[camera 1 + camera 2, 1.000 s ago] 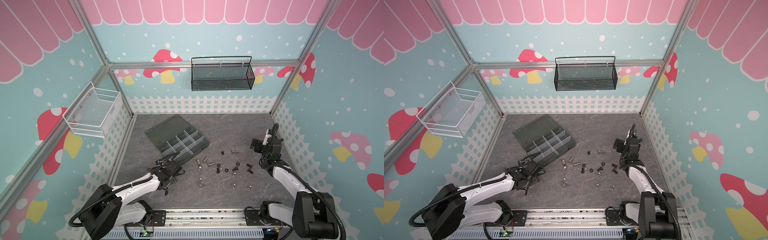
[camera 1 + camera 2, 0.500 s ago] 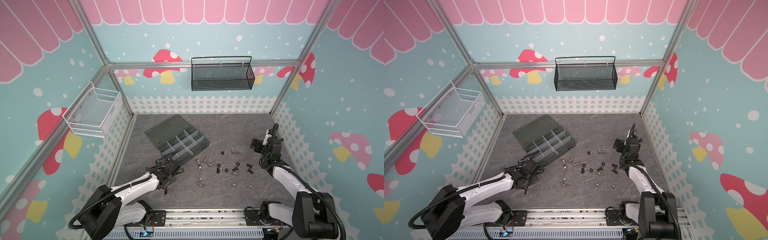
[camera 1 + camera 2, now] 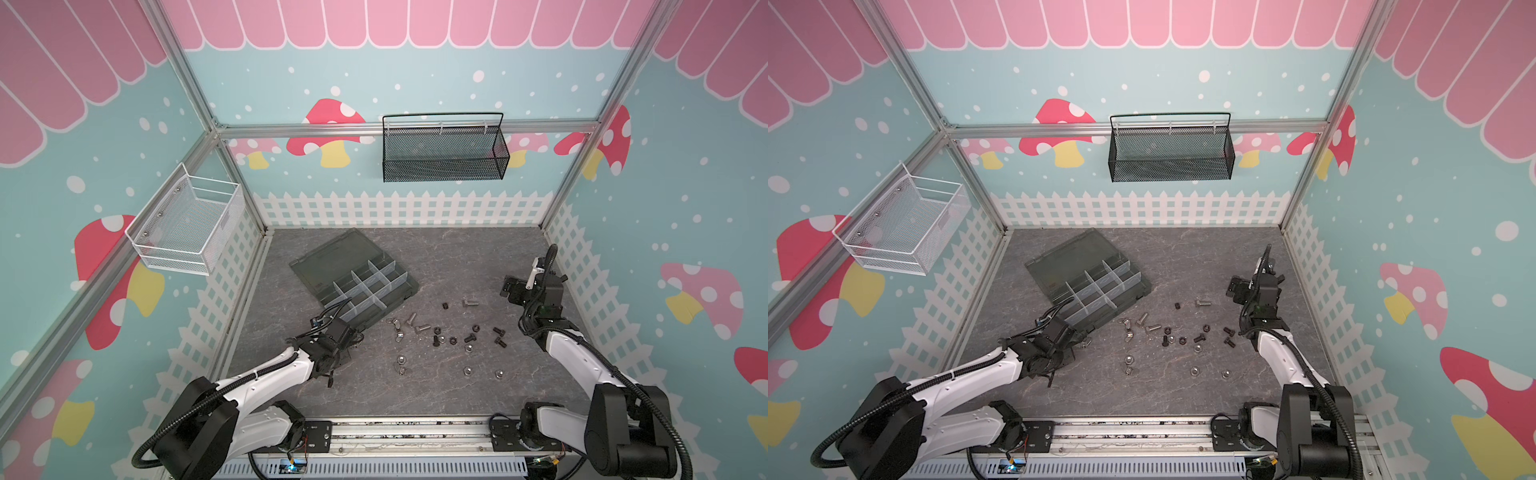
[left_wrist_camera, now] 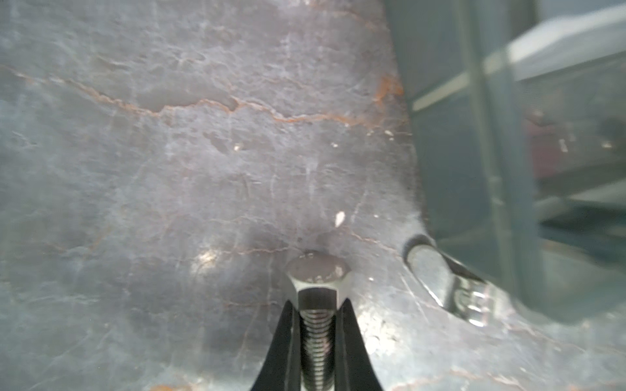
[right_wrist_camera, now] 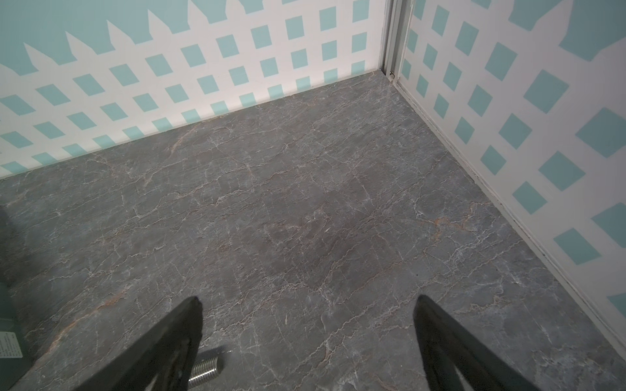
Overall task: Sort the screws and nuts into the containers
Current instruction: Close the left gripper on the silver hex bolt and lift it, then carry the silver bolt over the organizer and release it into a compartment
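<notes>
Pretty much at the very start of this one, as far as I can tell. The left gripper (image 4: pixel 316 302) is clamped on the threaded shaft of a silver hex-head screw (image 4: pixel 317 338), head pointing out past the fingertips, low over the grey tabletop (image 3: pixel 457 257) and just beside the near corner of the organiser box (image 3: pixel 376 286). So I'd call that screw number one, picked but not dropped in.

In both top views the box's compartments look empty to me, with the lid (image 3: pixel 332 259) flipped open flat behind them. The left wrist view is too blurry through the plastic to be sure.

Everything else is left to do. The loose pile of screws and nuts (image 3: pixel 440 332) sits scattered on the table between the two arms, black and silver mixed. A silver wing nut (image 4: pixel 440 281) lies right against the box's corner.

The right gripper (image 5: pixel 308 304) has its jaws spread wide with nothing in them, hanging over bare table near the right wall, with another silver screw (image 5: pixel 205 369) just beside one finger.
</notes>
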Available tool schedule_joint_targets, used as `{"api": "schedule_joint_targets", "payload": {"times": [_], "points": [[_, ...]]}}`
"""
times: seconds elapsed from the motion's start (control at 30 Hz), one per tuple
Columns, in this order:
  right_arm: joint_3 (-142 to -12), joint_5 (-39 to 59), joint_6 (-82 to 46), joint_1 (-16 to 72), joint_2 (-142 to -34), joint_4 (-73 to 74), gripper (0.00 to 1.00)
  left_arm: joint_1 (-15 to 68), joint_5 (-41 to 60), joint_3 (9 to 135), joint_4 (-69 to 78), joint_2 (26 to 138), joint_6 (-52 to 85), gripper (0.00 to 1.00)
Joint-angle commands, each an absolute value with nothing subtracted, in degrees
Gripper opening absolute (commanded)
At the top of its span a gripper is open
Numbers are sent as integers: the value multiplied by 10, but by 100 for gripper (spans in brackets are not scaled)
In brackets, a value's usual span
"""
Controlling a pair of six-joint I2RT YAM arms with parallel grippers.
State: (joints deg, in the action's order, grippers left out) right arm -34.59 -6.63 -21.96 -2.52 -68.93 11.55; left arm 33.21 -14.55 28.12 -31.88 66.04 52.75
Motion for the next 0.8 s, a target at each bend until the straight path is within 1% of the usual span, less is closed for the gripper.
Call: {"api": "schedule_joint_targets", "payload": {"times": [0.0, 0.13, 0.27, 0.37, 0.5, 0.63, 0.77], "points": [[-370, -73, -235, -22, -687, 100, 98, 329, -147, 324, -314, 622, 460, 0], [-369, -66, -245, -22, -683, 97, 98, 328, -156, 374, -325, 593, 383, 0], [-367, -66, -252, -22, -680, 91, 98, 326, -158, 415, -301, 594, 274, 0], [-372, -69, -253, -22, -683, 84, 98, 312, -106, 439, -256, 617, 181, 0], [-386, -67, -254, -22, -689, 67, 98, 301, -46, 467, -201, 674, 56, 0], [-402, -73, -260, -22, -699, 41, 98, 280, 19, 492, -178, 735, -12, 0], [-406, -73, -263, -22, -703, 22, 98, 249, 61, 507, -184, 774, -49, 0]]}}
